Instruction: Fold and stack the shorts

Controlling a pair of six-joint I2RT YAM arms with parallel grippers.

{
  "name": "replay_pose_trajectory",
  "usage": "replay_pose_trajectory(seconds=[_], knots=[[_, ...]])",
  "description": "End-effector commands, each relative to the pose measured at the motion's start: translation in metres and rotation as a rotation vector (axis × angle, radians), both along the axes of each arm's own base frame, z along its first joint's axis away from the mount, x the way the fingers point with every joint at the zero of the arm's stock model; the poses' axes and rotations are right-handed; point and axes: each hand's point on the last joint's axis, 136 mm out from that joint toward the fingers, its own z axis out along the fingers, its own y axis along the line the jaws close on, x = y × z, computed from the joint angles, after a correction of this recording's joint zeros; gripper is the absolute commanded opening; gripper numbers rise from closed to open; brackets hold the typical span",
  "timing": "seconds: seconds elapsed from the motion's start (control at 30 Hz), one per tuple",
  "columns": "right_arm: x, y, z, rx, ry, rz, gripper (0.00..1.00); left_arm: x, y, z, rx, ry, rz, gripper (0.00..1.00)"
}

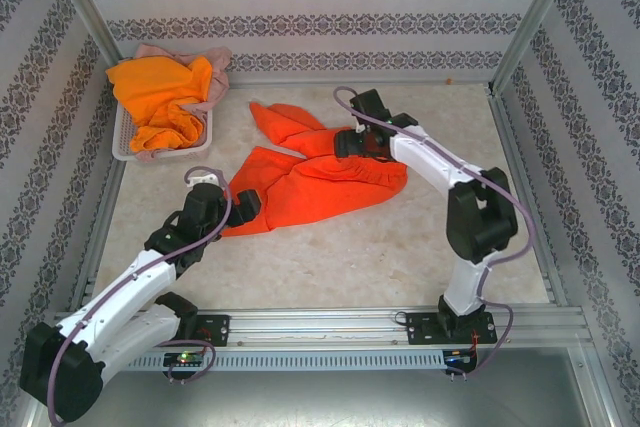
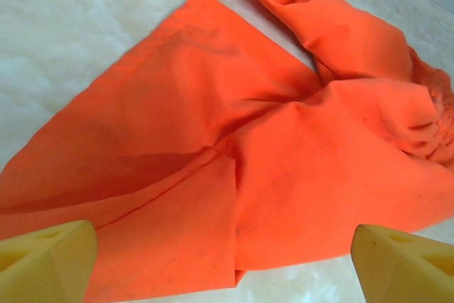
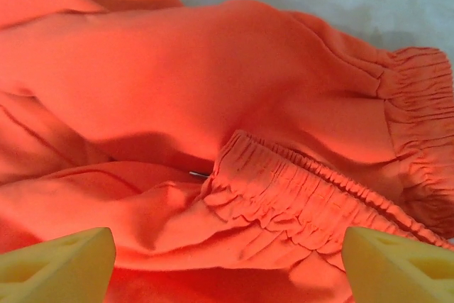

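At the table's (image 1: 330, 267) centre, our left gripper (image 2: 225, 264) hangs spread over the red-orange shorts (image 1: 320, 175). Our right gripper (image 3: 227, 264) gapes above their waistband (image 3: 298, 182).

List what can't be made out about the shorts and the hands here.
- Dusty pink shorts: top view, mostly buried under the bright orange shorts in the basket.
- Red-orange shorts: right wrist view, waistband cut off by the right edge.
- Right hand: top view, fingertips hidden behind its own wrist housing.

Top cam looked down fr behind; wrist cams peered close past left pincer (image 2: 223, 253) & right pincer (image 3: 225, 246) at shared red-orange shorts (image 1: 330, 182).
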Motion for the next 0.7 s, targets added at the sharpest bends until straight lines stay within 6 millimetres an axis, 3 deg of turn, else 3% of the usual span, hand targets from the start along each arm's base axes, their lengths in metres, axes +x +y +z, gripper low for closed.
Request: replay_pose_trajectory(seconds=[0.0,0.47,0.67], knots=[[0.003,-0.016,-0.016,-0.090,0.055,-0.103,0.82,0.001,0.016,-0.002,-0.041,0.002,0.111,0.92],[0.032,-0.003,-0.056,0.028,0.141,-0.232,0.68,-0.004,0.021,-0.019,-0.074,0.021,0.130,0.92],[0.030,0.000,-0.065,0.061,0.175,-0.252,0.38,-0.010,0.029,-0.022,-0.110,0.025,0.186,0.94]])
